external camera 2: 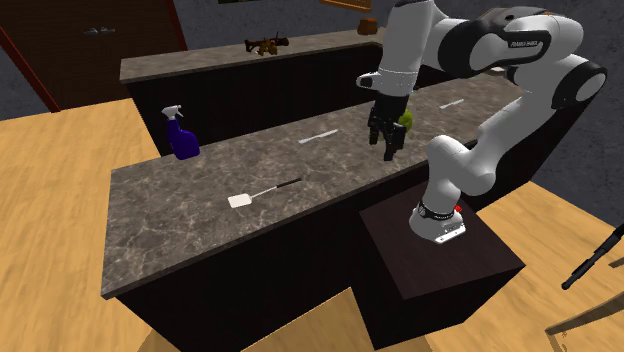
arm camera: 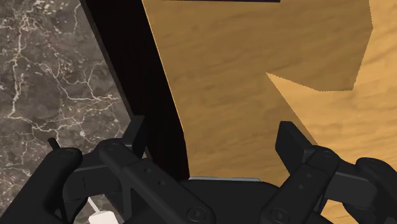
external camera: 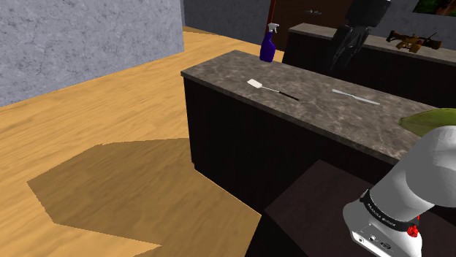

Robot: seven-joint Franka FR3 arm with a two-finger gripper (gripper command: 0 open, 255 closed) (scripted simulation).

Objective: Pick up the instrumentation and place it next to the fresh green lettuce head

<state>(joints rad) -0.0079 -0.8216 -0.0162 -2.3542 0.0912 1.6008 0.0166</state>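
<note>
A spatula [external camera: 270, 89] [external camera 2: 262, 192] with a white head and a thin dark handle lies flat on the dark marble counter [external camera: 314, 109] [external camera 2: 200, 225]. A slim grey utensil [external camera: 356, 96] [external camera 2: 320, 137] lies further along it. The green lettuce head [external camera: 431, 120] [external camera 2: 406, 120] sits partway along the counter. My black gripper [external camera 2: 388, 148] [external camera: 340, 62] hangs above the counter just beside the lettuce, past the grey utensil. In the wrist view the gripper [arm camera: 215, 137] is open with nothing between its fingers, looking down over the counter's edge [arm camera: 137, 95] at the wood floor.
A blue spray bottle [external camera: 268, 45] [external camera 2: 182, 137] stands at the counter's far end. Another pale utensil [external camera 2: 452, 103] lies beyond the lettuce. A second dark counter [external camera 2: 200, 62] behind carries a brown object [external camera: 413, 40] [external camera 2: 265, 44]. The dark stand [external camera 2: 440, 250] sits against the counter.
</note>
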